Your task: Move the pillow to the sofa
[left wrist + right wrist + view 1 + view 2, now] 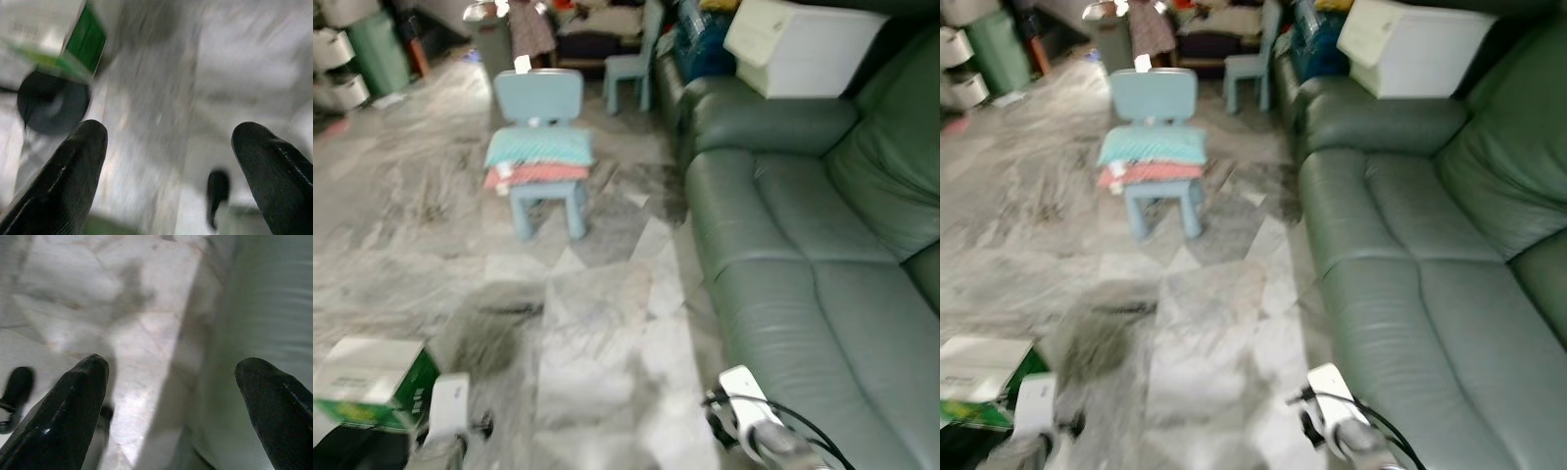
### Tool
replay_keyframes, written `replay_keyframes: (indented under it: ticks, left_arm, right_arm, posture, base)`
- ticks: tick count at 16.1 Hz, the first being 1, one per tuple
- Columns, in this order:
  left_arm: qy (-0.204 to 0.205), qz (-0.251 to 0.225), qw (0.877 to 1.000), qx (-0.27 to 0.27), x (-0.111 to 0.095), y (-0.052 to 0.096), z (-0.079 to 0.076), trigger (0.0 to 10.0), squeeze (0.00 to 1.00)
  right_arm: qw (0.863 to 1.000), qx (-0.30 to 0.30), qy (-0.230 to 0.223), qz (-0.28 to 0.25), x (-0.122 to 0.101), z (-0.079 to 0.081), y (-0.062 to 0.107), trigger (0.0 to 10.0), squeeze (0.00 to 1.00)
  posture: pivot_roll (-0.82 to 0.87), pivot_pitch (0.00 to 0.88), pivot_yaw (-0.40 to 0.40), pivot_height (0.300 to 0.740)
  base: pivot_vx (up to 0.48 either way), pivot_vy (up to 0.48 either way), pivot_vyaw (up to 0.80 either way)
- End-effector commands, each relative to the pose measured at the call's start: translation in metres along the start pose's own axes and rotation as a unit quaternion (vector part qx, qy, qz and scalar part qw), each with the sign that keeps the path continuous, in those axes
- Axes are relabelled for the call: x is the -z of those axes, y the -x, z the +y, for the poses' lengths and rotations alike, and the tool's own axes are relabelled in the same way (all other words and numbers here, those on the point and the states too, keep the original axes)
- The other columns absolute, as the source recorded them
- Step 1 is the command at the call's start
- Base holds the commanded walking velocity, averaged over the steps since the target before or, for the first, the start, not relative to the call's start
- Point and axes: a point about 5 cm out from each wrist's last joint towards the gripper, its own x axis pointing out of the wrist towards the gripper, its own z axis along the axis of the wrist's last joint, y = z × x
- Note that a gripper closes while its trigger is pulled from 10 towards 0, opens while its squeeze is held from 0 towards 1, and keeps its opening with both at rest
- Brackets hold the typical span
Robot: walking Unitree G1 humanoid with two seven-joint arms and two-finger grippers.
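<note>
A teal pillow lies on top of a pink one on the seat of a small light-blue child's chair out on the marble floor ahead. The dark green leather sofa runs along the right side. Both arms hang low at the bottom of the eye views. My left gripper is open over the floor, its fingers wide apart. My right gripper is open too, over the floor beside the sofa's front edge. The views are blurred.
A green and white box lies on the floor at the lower left. A white bin rests on the sofa's far arm. A second blue chair, a grey bin and clutter stand at the back.
</note>
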Motion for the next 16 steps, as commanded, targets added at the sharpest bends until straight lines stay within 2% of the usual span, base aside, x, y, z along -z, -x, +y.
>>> replay_keyframes:
  ticks: [1, 5, 16]
  left_arm:
    - [0.003, 0.025, 1.0, -0.001, 0.0156, 0.0021, -0.0009, 10.0, 0.0]
    - [0.003, 0.024, 1.0, -0.001, 0.0149, 0.0019, -0.0013, 10.0, 0.0]
    - [-0.017, 0.03, 0.999, -0.008, 0.0164, 0.0022, 0.0025, 10.0, 0.0]
  right_arm:
    - [1.0, 0.004, -0.002, 0.007, 0.003, -0.0029, 0.0008, 10.0, 0.0]
    - [1.0, 0.003, -0.003, 0.006, 0.0027, -0.0021, 0.0006, 10.0, 0.0]
    - [1.0, 0.001, -0.001, 0.003, 0.001, -0.0001, 0.0001, 10.0, 0.0]
  posture:
    - [-0.14, 0.0, -0.018, 0.74]
    - [-0.14, 0.0, -0.015, 0.74]
    - [-0.15, 0.0, -0.011, 0.74]
  base:
    - [0.0, 0.0, 0.0]
    - [0.0, 0.068, 0.0]
    - [0.0, 0.48, 0.0]
